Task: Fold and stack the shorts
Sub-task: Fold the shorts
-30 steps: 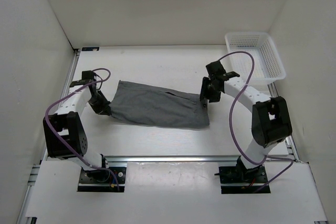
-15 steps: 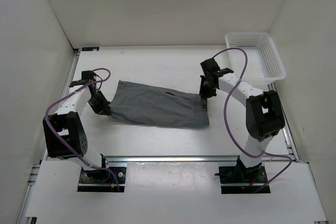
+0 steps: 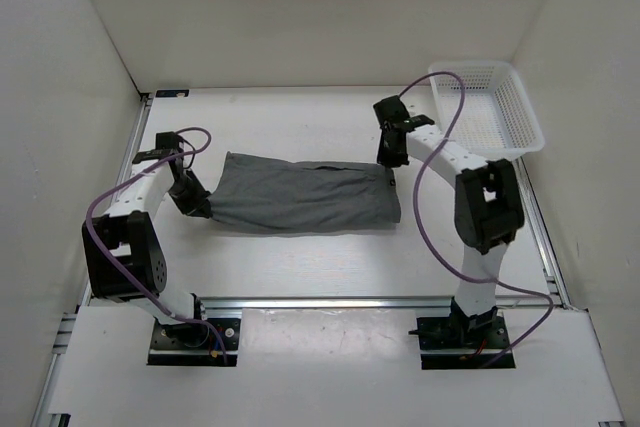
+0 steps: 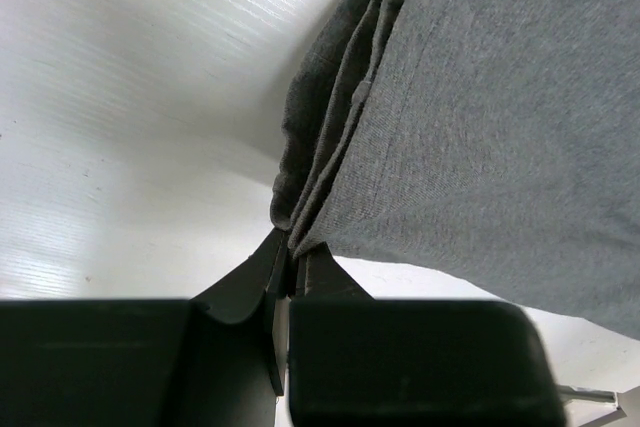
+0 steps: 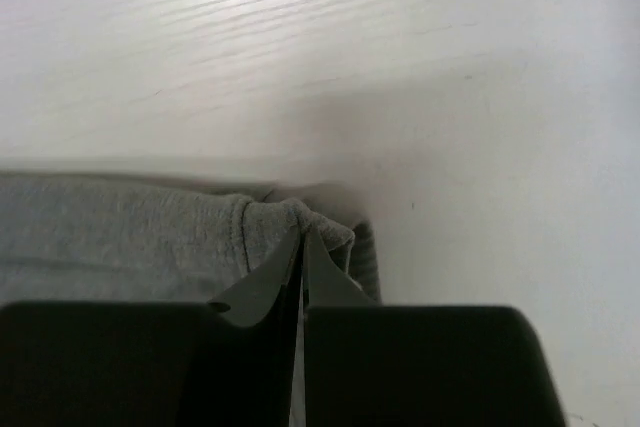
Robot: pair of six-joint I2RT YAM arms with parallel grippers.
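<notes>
The grey shorts lie stretched across the middle of the table, folded into a long band. My left gripper is shut on the left end of the shorts, where several fabric layers bunch between its fingertips. My right gripper is shut on the far right corner of the shorts, with a small pinch of cloth at its tips. The right corner is lifted and pulled toward the back of the table.
A white mesh basket stands at the back right corner, just right of my right arm. White walls close in the table on the left, back and right. A metal rail runs along the near edge.
My right gripper closed on the shorts' right corner and moved toward the back, pulling that end up and straightening the top edge. The left gripper kept its grip and place.
</notes>
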